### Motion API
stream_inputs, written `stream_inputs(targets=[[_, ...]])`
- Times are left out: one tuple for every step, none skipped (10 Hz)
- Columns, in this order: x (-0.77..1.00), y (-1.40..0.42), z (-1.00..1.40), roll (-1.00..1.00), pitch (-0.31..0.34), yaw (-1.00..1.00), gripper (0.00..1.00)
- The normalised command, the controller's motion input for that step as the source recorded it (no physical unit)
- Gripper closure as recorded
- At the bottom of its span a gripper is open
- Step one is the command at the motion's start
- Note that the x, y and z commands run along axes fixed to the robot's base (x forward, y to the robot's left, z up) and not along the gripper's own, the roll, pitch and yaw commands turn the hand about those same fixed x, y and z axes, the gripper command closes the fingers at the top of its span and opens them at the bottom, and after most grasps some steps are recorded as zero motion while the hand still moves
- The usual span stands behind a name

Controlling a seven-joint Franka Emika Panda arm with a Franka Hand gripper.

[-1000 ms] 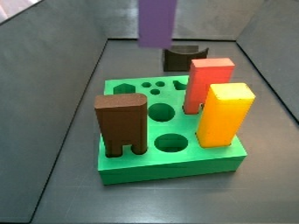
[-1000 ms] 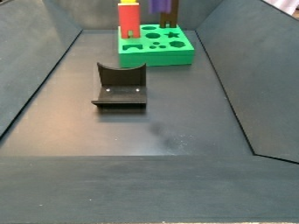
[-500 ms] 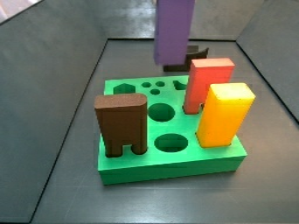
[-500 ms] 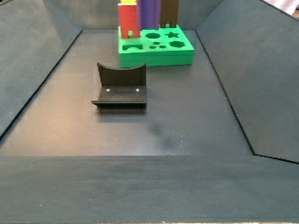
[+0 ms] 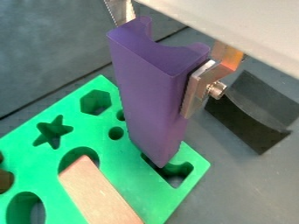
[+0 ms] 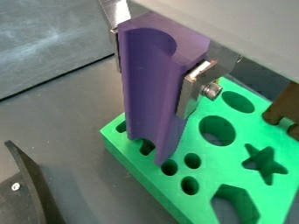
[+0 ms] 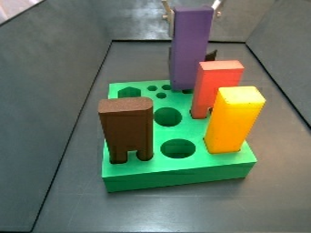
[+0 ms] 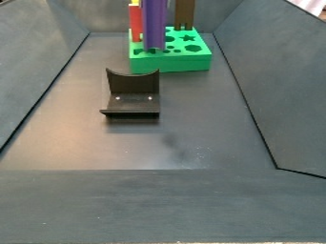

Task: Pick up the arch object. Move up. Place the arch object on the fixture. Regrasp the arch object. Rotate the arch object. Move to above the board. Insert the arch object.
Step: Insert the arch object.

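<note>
My gripper (image 5: 158, 52) is shut on the purple arch object (image 5: 152, 96) and holds it upright near its top, as both wrist views show (image 6: 152, 87). The arch object's lower end meets a cut-out at the edge of the green board (image 5: 76, 122). In a side view the arch object (image 7: 188, 50) stands at the board's (image 7: 183, 173) far edge, with the gripper (image 7: 191, 7) at the frame's top. The dark fixture (image 8: 130, 93) stands bare on the floor, apart from the board (image 8: 178, 59).
A red block (image 7: 216, 86), a yellow block (image 7: 234, 118) and a brown two-legged block (image 7: 125, 130) stand in the board. The red one is right beside the arch object. Dark walls enclose the floor.
The gripper has come down and sideways with the arch object. Its lower end was well above the board and now reaches the board's top.
</note>
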Motion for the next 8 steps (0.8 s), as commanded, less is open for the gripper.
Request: stream_inputs(targets=[[0.53, 0.0, -0.12, 0.32, 0.197, -0.04, 1.0], [0.58, 0.0, -0.1, 0.3, 0.216, -0.07, 1.0], [0.4, -0.03, -0.16, 0.18, 0.141, -0.03, 1.0], [0.57, -0.09, -0.25, 0.07, 0.13, -0.05, 1.0], [0.76, -0.1, -0.26, 0.05, 0.136, 0.0, 1.0], [0.78, -0.07, -0.22, 0.08, 0.171, 0.03, 1.0], [0.83, -0.11, -0.2, 0.13, 0.209, 0.05, 1.0], [0.87, -0.09, -0.24, 0.13, 0.219, 0.05, 1.0]])
